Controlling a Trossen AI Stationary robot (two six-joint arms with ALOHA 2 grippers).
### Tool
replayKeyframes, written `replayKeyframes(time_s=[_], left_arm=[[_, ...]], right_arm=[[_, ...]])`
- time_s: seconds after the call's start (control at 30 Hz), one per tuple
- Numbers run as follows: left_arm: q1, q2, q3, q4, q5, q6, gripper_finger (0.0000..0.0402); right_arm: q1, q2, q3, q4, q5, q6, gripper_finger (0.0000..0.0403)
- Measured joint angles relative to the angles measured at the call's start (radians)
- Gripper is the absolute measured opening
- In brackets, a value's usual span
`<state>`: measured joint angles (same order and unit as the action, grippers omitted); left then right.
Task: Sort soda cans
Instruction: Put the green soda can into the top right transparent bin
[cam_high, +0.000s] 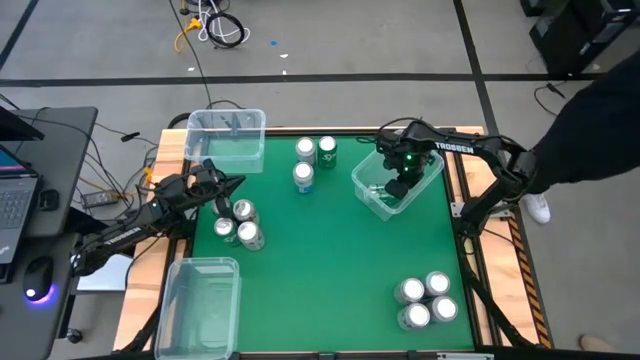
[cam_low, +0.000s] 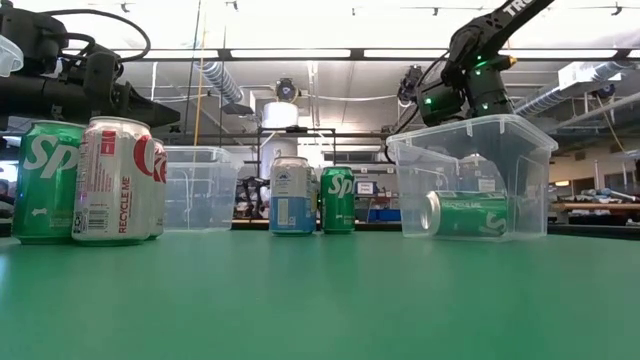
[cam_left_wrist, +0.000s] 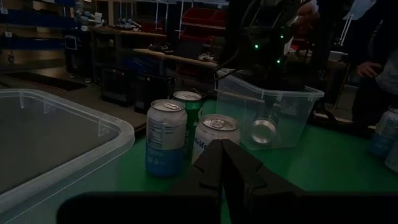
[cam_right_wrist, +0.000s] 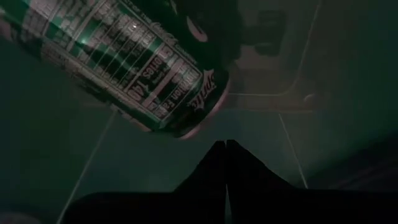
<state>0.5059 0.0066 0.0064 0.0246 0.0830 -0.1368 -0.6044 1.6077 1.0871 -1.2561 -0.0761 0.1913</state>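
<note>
While the right gripper (cam_high: 398, 186) hung with clenched, empty jaws inside the clear plastic bin (cam_high: 432, 180) at far right, a green aluminium soda can (cam_low: 468, 215) lay there, apparently just delivered. Next came fetching another can; the left gripper (cam_high: 236, 183), also clenched, waited near three cans (cam_high: 240, 224).

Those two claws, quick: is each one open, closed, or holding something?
Left gripper: closed, empty, near the three cans.
Right gripper: closed, empty, over the green can lying in the clear bin.
</note>
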Motion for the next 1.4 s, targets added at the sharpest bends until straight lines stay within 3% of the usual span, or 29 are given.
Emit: replayKeyframes(time_s=[0.3, 0.83, 1.13, 1.4], left_arm=[[0.0, 0.0, 0.0, 0.0, 0.0, 0.0, 0.001], [0.0, 0.0, 0.0, 0.0, 0.0, -0.003, 0.001], [0.0, 0.0, 0.0, 0.0, 0.0, -0.006, 0.001], [0.0, 0.0, 0.0, 0.0, 0.0, -0.006, 0.001]], right_arm=[[0.011, 0.088, 0.002, 0.029, -0.025, -0.037, 0.0], [0.022, 0.056, 0.099, 0.096, -0.105, -0.084, 0.0], [0.022, 0.059, 0.078, 0.048, -0.033, -0.04, 0.0], [0.022, 0.059, 0.016, 0.142, -0.103, -0.035, 0.0]])
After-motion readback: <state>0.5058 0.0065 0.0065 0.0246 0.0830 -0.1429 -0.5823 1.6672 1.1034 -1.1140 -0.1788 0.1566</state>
